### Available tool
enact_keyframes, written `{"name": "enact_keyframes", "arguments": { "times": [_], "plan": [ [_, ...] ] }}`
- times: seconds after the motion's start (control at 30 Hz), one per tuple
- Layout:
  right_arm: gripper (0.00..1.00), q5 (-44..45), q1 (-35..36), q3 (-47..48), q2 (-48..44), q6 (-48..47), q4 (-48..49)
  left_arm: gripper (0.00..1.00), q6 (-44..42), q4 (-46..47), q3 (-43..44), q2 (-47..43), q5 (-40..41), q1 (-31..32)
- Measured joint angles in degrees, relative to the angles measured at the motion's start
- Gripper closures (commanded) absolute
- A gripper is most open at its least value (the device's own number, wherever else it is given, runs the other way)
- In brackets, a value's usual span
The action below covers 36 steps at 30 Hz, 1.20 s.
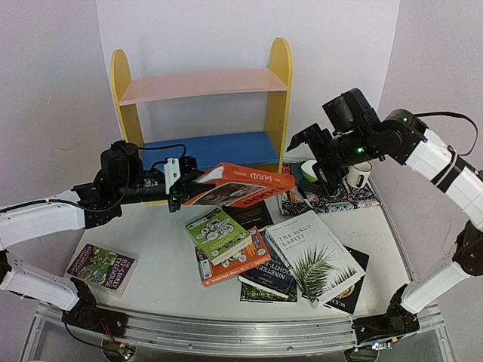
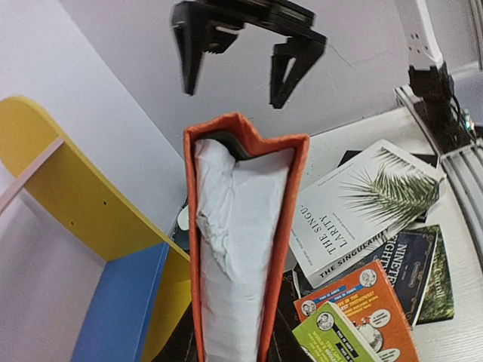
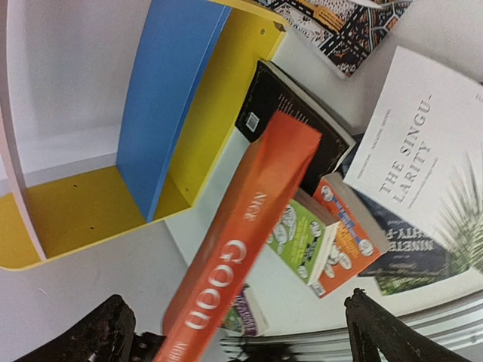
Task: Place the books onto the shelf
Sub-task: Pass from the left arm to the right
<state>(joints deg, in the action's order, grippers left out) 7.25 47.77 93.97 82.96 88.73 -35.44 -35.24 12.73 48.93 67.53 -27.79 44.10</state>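
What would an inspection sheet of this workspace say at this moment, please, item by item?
surface: white table, books piled at its middle.
job's things: orange book held above the table before the shelf; shelf boards bare; green book, palm-leaf book and others stacked; purple book apart at left.
clutter: patterned mat with white mug, right of the shelf.
tools: left tool shut on orange book; right tool open, empty, facing the book's free end.
cables: black cable loops over left arm; second cable along right arm.
surroundings: plain pale walls; nothing else seen.
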Motion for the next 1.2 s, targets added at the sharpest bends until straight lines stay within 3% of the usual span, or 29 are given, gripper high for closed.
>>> {"name": "enact_keyframes", "arguments": {
  "times": [0.23, 0.53, 1.0, 1.1, 1.2],
  "plan": [
    [0.02, -4.0, 0.0, -1.9, 1.2, 13.7, 7.0, 0.86, -13.6, 2.2, 0.0, 2.0, 4.0, 4.1],
    [0.02, -6.4, 0.0, -6.1, 2.7, 18.5, 10.0, 0.86, -20.3, 2.9, 0.0, 3.1, 7.2, 4.7],
    [0.25, -9.6, 0.0, -10.6, 6.0, 22.6, 22.9, 0.87, -20.5, 3.4, 0.6, 3.1, 6.8, 5.7],
    [0.34, -9.4, 0.0, -11.5, 6.1, 23.7, 25.0, 0.86, -20.5, 3.4, 0.6, 3.1, 6.8, 5.9],
    [0.50, -9.1, 0.0, -12.4, 6.1, 24.9, 26.7, 0.84, -20.5, 3.4, 0.6, 3.1, 6.8, 6.2]
  ]
}}
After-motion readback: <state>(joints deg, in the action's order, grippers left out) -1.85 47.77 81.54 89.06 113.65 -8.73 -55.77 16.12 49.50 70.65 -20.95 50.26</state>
